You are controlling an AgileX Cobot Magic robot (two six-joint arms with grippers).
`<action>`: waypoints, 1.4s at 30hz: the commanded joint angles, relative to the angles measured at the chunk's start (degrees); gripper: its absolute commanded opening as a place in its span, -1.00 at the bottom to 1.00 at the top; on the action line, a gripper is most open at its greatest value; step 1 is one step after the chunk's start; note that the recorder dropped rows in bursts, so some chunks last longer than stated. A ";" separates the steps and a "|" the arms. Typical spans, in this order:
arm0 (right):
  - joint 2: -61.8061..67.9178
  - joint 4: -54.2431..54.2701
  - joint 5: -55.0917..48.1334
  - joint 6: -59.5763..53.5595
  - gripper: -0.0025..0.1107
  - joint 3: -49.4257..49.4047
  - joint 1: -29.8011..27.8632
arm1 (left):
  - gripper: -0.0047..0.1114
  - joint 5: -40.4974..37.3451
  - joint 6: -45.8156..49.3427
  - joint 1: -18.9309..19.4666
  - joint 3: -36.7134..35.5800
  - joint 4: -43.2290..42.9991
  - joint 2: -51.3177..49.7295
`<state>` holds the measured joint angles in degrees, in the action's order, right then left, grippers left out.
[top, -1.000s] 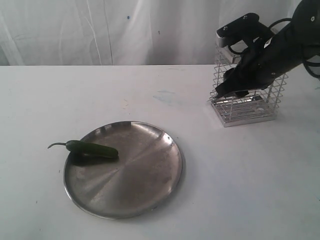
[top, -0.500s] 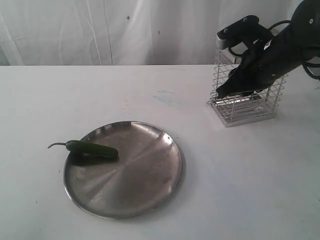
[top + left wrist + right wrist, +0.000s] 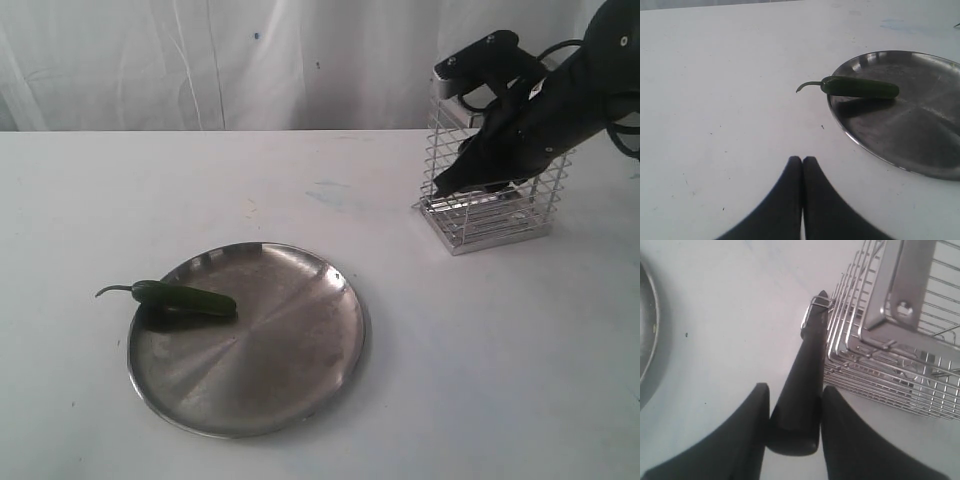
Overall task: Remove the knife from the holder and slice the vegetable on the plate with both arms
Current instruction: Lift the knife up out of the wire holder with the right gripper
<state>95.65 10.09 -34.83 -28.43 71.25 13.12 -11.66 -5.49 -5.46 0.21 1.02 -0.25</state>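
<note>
Exterior view, upper right: right gripper [image 3: 470, 170], pinching the knife [image 3: 802, 390], has stayed at about the same height beside the holder [image 3: 495, 190]; extraction underway. Left gripper [image 3: 802, 165] pressed together; vegetable [image 3: 185, 300] on plate [image 3: 290, 370].

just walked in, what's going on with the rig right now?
The right gripper is closed on the knife by its black handle, right beside the wire holder. The left gripper is shut and empty above the table, short of the plate. The chili lies uncut at the plate's edge.
</note>
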 commanded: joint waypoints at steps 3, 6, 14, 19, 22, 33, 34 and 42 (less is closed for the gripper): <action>-3.79 0.18 -0.68 0.23 -0.70 0.12 -0.01 | -0.92 0.12 -0.02 0.14 -0.21 0.15 0.25; -5.01 0.18 -0.79 0.23 -0.70 0.12 -0.01 | -0.92 0.12 -0.02 0.14 -0.21 0.15 0.25; -9.35 0.18 -2.19 0.23 -0.72 0.12 -0.01 | -0.92 0.12 -0.02 0.14 -0.21 0.15 0.25; -12.93 0.39 -3.22 0.23 -0.91 0.12 -0.01 | -0.92 0.12 -0.02 0.14 -0.21 0.15 0.25; -15.03 0.39 -4.18 0.23 -0.94 0.12 -0.01 | -0.92 0.12 -0.02 0.14 -0.21 0.15 0.25; -20.96 0.91 -8.05 0.43 -0.94 0.12 -0.01 | -0.92 0.12 -0.02 0.14 -0.21 0.15 0.25; -21.52 1.29 -8.45 0.60 -0.94 0.12 -0.01 | -0.92 0.12 -0.02 0.14 -0.21 0.15 0.25; -25.62 7.41 -8.84 0.60 -0.94 0.12 -0.01 | -0.92 0.12 -0.02 0.14 -0.21 0.15 0.25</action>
<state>71.57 15.14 -43.95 -28.07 71.25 13.12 -11.66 -5.49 -5.46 0.21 1.02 -0.25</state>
